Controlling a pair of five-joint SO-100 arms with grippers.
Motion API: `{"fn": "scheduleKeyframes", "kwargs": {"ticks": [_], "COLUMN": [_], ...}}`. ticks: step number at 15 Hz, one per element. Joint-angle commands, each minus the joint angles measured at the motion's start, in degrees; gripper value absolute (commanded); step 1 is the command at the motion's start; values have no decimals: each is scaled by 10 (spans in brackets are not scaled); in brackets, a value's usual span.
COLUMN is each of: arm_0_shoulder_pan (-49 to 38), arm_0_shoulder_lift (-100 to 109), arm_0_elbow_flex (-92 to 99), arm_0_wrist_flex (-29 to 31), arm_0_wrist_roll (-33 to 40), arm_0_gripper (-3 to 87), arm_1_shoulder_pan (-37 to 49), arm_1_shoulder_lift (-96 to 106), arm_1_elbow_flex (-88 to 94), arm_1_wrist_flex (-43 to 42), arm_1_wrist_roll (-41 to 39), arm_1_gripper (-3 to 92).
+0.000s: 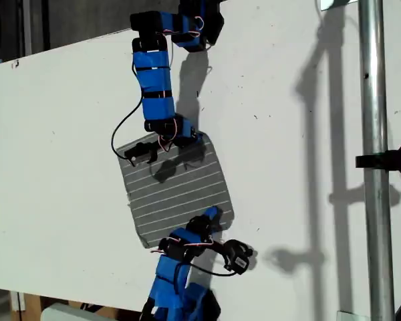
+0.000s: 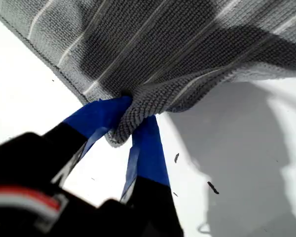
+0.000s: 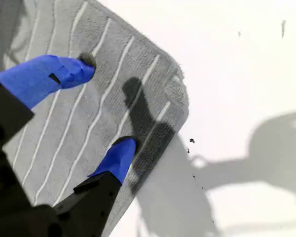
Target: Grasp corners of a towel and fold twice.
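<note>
Exterior view: the grey striped towel point(image 1: 177, 187) lies flat on the desk point(image 1: 67, 134). My first gripper point(image 2: 126, 123) pinches one corner point(image 2: 121, 133). My second gripper point(image 3: 108, 106), jaws spread, must close on another corner point(image 3: 175, 84) before the first fold.

The towel point(image 1: 177, 190) is a grey cloth with thin white stripes, spread mostly flat on the white table point(image 1: 60, 134). One rounded corner point(image 2: 121, 131) is bunched into a wad and clamped between the two blue-taped fingers of my first pincer point(image 2: 123, 123), the cloth beyond it lifting in a wrinkled slope. Another corner point(image 3: 175, 84) lies just ahead of my second pincer point(image 3: 106, 106), whose spread fingertips rest on the striped surface; that corner's edge is slightly curled up.
</note>
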Motion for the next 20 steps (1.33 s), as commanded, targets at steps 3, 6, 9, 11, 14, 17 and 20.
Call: {"fn": "scheduleKeyframes", "kwargs": {"ticks": [3, 6, 9, 11, 14, 17, 20], "arm_0_shoulder_pan": [34, 36, 44, 48, 44, 54, 119], "arm_0_shoulder_lift": [-69, -69, -114, -127, -72, -3, 110], "arm_0_elbow_flex": [5, 70, 90, 86, 83, 61, 53], "arm_0_wrist_flex": [-91, -171, -233, -237, -176, -118, -90], "arm_0_wrist_roll": [-60, -71, -81, -83, -88, -69, -75], "arm_0_gripper": [155, 147, 145, -26, -26, -26, -26], "arm_1_shoulder_pan": [4, -4, -5, -5, -6, -50, -171], "arm_1_shoulder_lift": [47, 49, 58, 63, 64, 74, 83], "arm_1_elbow_flex": [-24, -23, -22, -21, -5, 7, -59], "arm_1_wrist_flex": [-4, -6, -5, -4, -11, 2, 53], "arm_1_wrist_roll": [-8, -6, -5, -3, 1, 25, 93], "arm_1_gripper": [-2, -2, -2, -2, -2, -2, -2]}}
